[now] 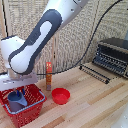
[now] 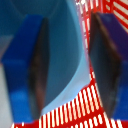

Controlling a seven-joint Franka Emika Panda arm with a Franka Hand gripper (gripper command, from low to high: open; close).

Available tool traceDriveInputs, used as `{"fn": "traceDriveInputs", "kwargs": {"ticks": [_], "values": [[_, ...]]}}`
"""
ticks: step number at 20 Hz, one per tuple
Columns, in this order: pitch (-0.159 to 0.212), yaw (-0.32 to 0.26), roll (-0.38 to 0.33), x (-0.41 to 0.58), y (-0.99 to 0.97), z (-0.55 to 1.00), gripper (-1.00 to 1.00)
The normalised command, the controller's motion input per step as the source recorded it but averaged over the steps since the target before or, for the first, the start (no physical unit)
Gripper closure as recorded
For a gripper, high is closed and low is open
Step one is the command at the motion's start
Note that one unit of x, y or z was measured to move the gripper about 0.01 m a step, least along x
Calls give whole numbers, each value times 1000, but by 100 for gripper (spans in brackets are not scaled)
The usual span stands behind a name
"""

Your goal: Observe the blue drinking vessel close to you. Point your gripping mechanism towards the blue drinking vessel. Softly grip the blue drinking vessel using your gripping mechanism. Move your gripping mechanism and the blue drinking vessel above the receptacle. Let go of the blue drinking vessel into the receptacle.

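The blue mug [image 1: 17, 99] sits inside the red lattice basket [image 1: 31, 111] at the exterior view's lower left. My gripper [image 1: 15, 90] hangs from its white block straight over the mug, reaching down into the basket. In the wrist view the gripper [image 2: 70, 62] straddles the mug's wall [image 2: 65, 45]: one finger [image 2: 35, 65] is on the inner side and the other finger [image 2: 107, 50] is outside. Red lattice [image 2: 85, 107] shows between the outer finger and the wall, but the jaws are shut and pinch it.
A small red bowl [image 1: 60, 95] sits on the wooden table just beside the basket. An orange-labelled bottle [image 1: 48, 75] stands behind it. A dark toaster oven [image 1: 113, 56] with its rack pulled out is at the exterior view's right.
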Motion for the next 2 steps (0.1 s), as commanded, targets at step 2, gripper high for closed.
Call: {"fn": "traceDriveInputs", "kwargs": {"ticks": [2], "values": [[59, 0, 31, 164, -99, 590, -100]]}}
